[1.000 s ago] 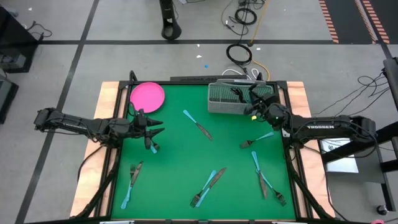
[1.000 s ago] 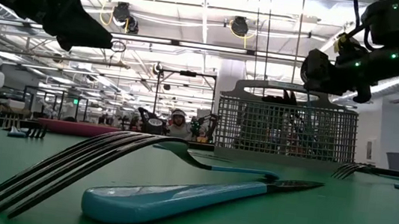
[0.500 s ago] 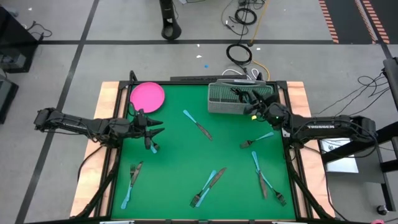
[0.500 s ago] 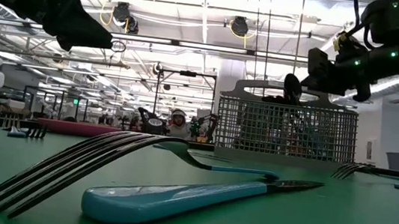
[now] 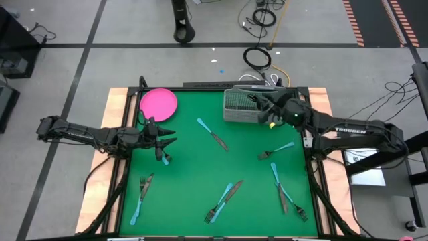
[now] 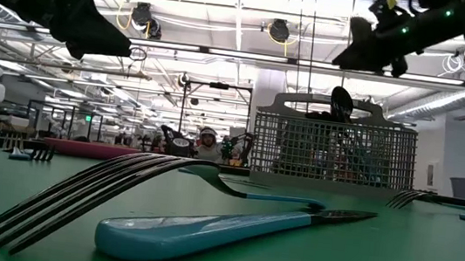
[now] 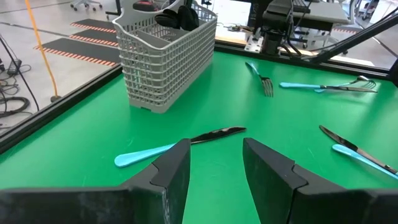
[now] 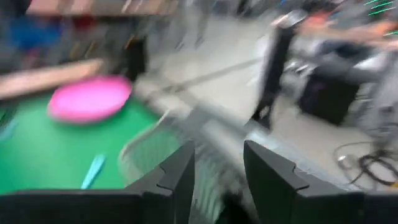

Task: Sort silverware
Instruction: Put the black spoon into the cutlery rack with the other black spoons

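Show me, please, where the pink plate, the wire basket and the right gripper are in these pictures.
pink plate [image 5: 158, 103]: high view, on the middle of its pink face.
wire basket [image 6: 301, 147]: low view, on its front mesh wall.
right gripper [image 5: 256, 102]: high view, between its open fingertips, above the basket.

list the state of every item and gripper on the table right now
left gripper: open, empty, hovering over the green table's left side
right gripper: open, empty, above the mesh basket
mesh basket: upright, dark utensil heads poking out the top
pink plate: flat, nothing on it
loose silverware: forks and knives lying flat, scattered, unsorted
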Controlling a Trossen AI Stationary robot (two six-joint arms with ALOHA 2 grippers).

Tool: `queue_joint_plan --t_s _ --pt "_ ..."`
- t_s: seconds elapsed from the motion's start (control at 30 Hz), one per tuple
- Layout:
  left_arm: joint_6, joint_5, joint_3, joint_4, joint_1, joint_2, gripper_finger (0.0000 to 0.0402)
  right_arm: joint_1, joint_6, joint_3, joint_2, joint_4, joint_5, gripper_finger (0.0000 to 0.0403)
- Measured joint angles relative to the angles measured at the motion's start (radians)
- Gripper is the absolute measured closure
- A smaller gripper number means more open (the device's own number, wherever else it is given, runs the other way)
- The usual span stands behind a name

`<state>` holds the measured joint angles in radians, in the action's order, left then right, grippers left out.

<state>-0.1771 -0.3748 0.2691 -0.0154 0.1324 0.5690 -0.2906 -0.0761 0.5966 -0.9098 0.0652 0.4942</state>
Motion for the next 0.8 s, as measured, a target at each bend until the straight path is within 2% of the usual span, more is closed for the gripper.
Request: queue_joint_plan --t_s 0.07,0.17,0.33,0.63,0.8 --pt "0.0 0.0 0.0 0.0 0.0 0.0 0.0252 0.0 0.017 0.04 -0.019 -0.108 -0.089 0.0276" --pt "0.0 0.0 0.0 0.0 0.0 0.0 0.0252 0.001 0.014 0.067 -0.044 -0.151 -0.134 0.0293" --pt "-0.001 0.0 0.0 -0.002 0.0 0.0 0.0252 -0.018 0.044 0.068 -0.072 -0.152 -0.125 0.0387" --pt "-0.002 0.0 0.0 -0.002 0.0 0.0 0.0252 -0.119 -0.015 0.068 -0.123 -0.221 0.059 0.0402" --pt "-0.001 0.0 0.0 -0.002 0.0 0.0 0.0252 -0.132 -0.011 0.068 -0.121 -0.196 0.051 0.0403"
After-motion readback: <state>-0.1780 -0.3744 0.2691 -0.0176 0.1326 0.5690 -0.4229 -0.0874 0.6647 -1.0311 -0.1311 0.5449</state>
